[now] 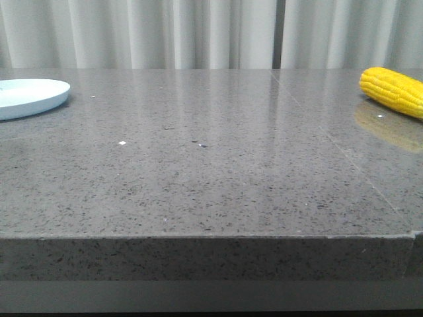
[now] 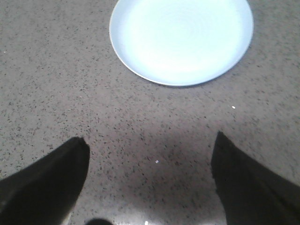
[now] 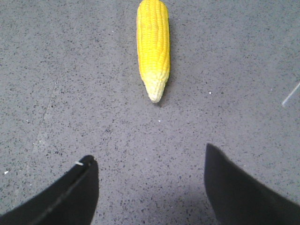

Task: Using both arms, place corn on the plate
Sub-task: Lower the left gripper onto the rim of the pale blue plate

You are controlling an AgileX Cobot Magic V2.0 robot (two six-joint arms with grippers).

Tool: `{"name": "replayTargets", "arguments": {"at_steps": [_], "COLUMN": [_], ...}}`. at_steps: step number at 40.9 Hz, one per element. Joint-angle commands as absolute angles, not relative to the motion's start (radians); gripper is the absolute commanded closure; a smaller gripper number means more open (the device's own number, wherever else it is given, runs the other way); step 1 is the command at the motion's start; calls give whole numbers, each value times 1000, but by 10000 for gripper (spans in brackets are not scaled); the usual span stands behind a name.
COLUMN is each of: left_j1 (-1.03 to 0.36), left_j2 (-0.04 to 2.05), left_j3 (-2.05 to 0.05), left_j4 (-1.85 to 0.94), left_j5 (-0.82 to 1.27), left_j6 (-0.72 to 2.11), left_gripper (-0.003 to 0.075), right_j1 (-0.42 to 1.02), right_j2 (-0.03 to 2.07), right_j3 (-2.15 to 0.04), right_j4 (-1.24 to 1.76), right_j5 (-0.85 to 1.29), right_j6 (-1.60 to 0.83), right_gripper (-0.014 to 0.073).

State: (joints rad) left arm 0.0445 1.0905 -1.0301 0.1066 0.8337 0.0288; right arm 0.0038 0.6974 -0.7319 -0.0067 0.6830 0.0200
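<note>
The yellow corn (image 1: 392,90) lies on the grey table at the far right of the front view, cut off by the frame edge. In the right wrist view the corn (image 3: 153,44) lies ahead of my right gripper (image 3: 149,153), its pale tip pointing toward the fingers; the gripper is open, empty and apart from it. The pale blue-white plate (image 1: 26,96) sits at the far left. In the left wrist view the plate (image 2: 182,39) is empty, ahead of my open, empty left gripper (image 2: 151,139). Neither gripper shows in the front view.
The grey speckled table (image 1: 211,165) has its front edge near the camera. A seam line (image 1: 344,152) runs across its right part. White curtains hang behind the table.
</note>
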Motion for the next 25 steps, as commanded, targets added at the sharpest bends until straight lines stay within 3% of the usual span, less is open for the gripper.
{"name": "replayTargets", "arguments": {"at_steps": [1, 12, 25], "left_j1": [96, 222, 234], "left_j2": [1160, 1422, 1646], "left_j3": [-1123, -1292, -1436], "left_j4": [70, -207, -228], "left_j5": [771, 790, 782], "left_j6": [27, 208, 209], "left_gripper": [189, 189, 189], "right_j1": [1, 1, 1], "right_j2": [699, 699, 699], "right_j3": [-762, -762, -762], "right_j4": [-17, -17, -17], "right_j5": [619, 619, 619], "right_j6": [9, 9, 9], "right_gripper": [84, 84, 84]}}
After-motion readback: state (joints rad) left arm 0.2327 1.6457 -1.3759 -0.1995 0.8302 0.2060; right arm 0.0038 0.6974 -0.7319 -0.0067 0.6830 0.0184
